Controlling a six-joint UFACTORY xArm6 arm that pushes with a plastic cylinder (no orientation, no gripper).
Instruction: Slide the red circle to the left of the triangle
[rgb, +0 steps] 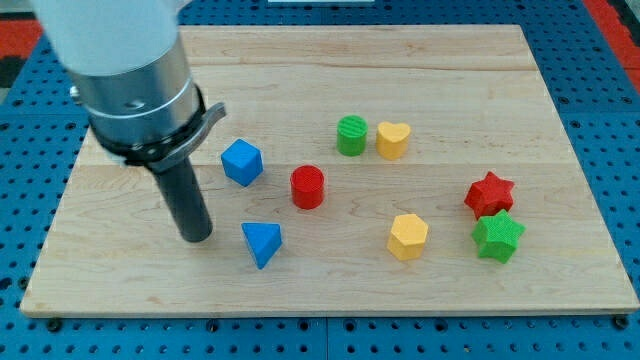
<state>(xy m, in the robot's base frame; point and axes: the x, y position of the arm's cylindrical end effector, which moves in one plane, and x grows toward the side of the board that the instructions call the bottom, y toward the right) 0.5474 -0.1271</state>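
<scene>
The red circle (308, 187) is a short red cylinder standing near the middle of the wooden board (330, 280). The blue triangle (262, 243) lies below and left of it, a short gap apart. My tip (196, 238) rests on the board just left of the blue triangle, at about the same height in the view, and well left of and below the red circle. It touches no block.
A blue cube (242, 162) sits above the triangle. A green cylinder (352, 135) and a yellow heart (392, 140) stand side by side at the upper middle. A yellow hexagon (408, 237), a red star (489, 194) and a green star (498, 236) are at the right.
</scene>
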